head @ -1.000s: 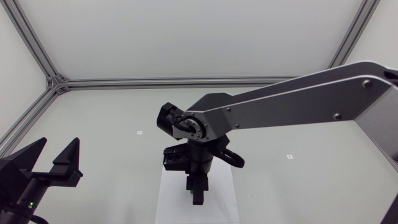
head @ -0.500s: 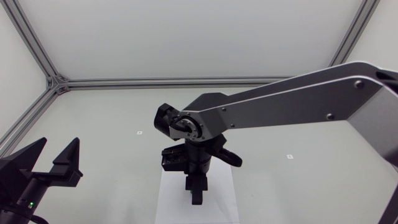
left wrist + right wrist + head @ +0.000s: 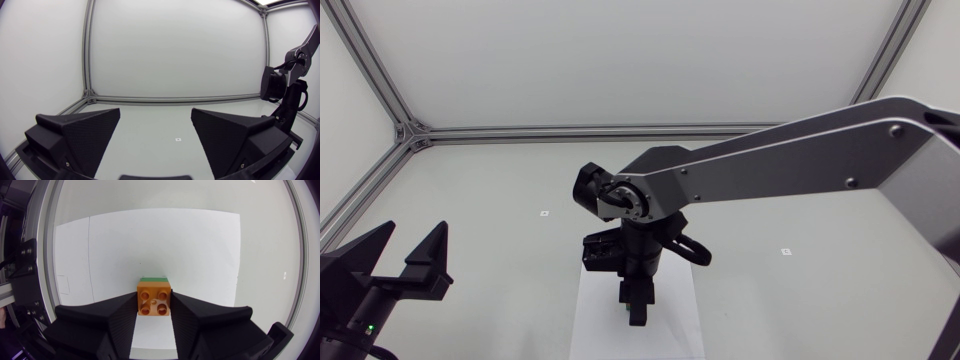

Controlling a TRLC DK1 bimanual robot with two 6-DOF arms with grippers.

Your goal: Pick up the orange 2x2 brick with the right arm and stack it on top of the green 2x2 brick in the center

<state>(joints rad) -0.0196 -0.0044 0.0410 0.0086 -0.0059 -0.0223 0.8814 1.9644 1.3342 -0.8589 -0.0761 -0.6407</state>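
Hovering over the white sheet (image 3: 685, 320) at the middle of the desk's (image 3: 500, 190) near edge with the right gripper (image 3: 636, 310), hardly shifted from a second ago, just a small nudge at the elbow. Still clenched on the orange brick (image 3: 154, 300), fingers pressing both sides. Lined up square over the green brick (image 3: 154, 279), only a green strip peeking out beyond. Looks seated or nearly so: press, then release. Left gripper (image 3: 416, 232) parked spread wide near the left corner, unchanged.
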